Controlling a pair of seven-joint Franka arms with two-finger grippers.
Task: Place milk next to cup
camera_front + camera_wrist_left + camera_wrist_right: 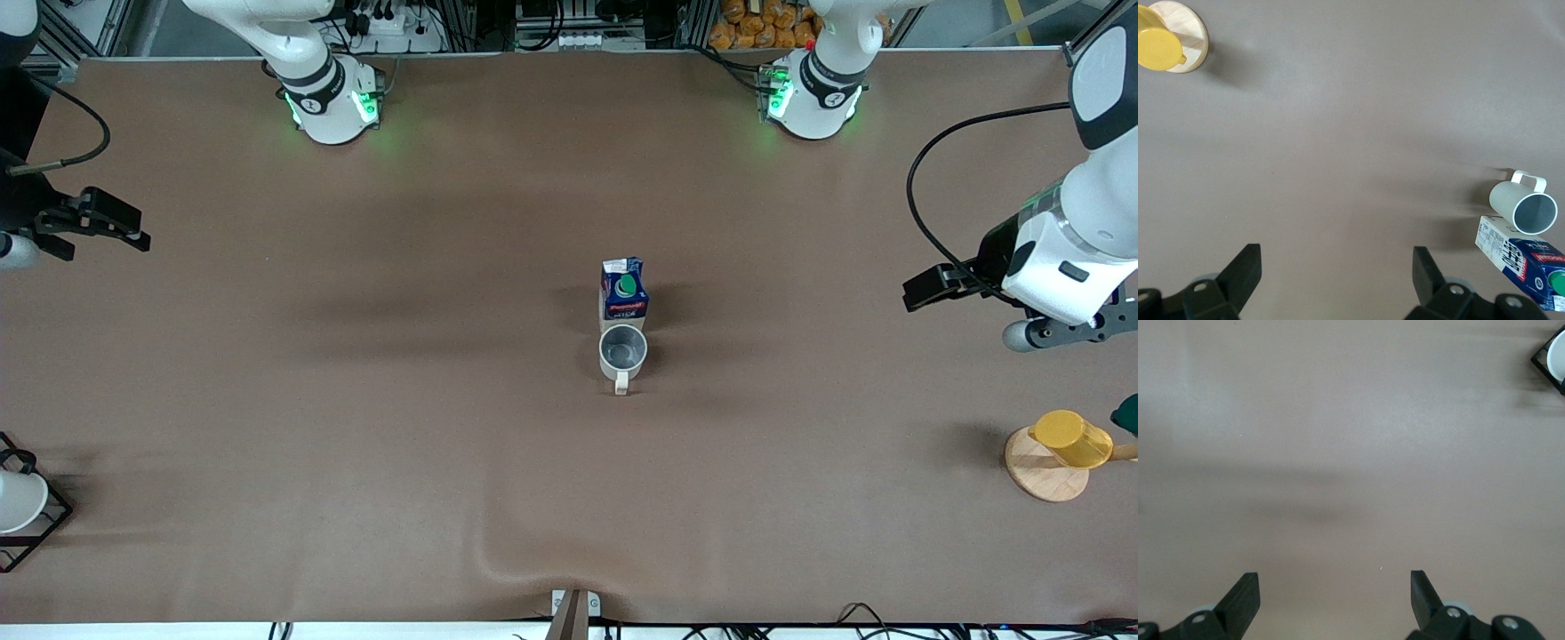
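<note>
Two grippers hang spread wide and empty over bare cloth at either end of the brown-covered table (356,462): the left gripper (925,289) toward the left arm's end, the right gripper (98,222) toward the right arm's. The small dark-blue gable-top milk carton (624,289) stands upright mid-table, just beside the small cream-white mug (622,353), which sits nearer the front camera with its handle pointing that way; whether the two touch I cannot tell. Judged from this, the milk already sits next to the cup and the right arm waits while the left still moves slowly. The left gripper looks the nearer one, and its wrist view shows carton (1525,260) and mug (1525,203) off to one side with open table between. The yellow cup on a wooden disc (1062,449) and the white object in a black wire rack (22,502) lie well apart from any path
</note>
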